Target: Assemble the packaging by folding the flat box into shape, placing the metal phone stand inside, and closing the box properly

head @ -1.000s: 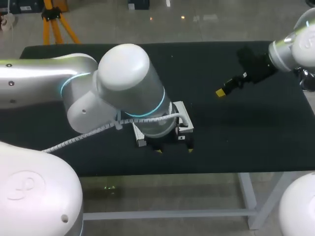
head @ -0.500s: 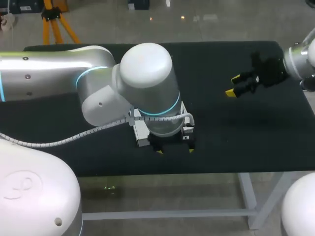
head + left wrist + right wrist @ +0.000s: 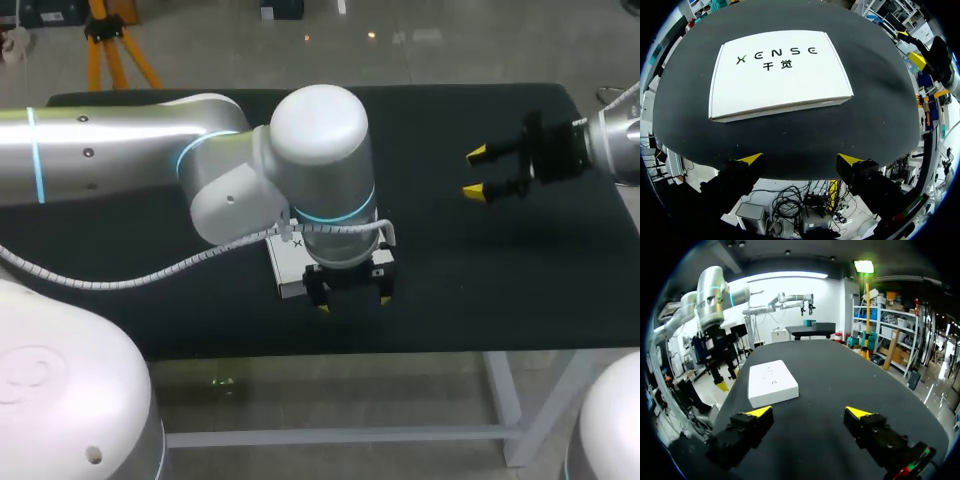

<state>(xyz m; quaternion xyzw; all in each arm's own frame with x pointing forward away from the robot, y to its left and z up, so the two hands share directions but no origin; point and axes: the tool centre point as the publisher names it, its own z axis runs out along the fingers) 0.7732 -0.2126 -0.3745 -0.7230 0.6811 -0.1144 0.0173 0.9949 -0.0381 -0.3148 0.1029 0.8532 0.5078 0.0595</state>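
Where left arm reaches in from left side past worktop middle, wrist points straight down: left tool [image 3: 354, 303] hangs over near edge of black worktop [image 3: 450, 270], fingers spread, gripping nothing. White flat closed cardboard box [image 3: 780, 72] lies just ahead of tips, under wrist, printed lid up, long axis crosswise to fingers. Farther off, right tool [image 3: 475, 172] held level above worktop, well apart from box, fingers spread, pointing toward box.

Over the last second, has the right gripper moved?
Yes. The right gripper has pulled back toward the right edge of the table, farther from the box.
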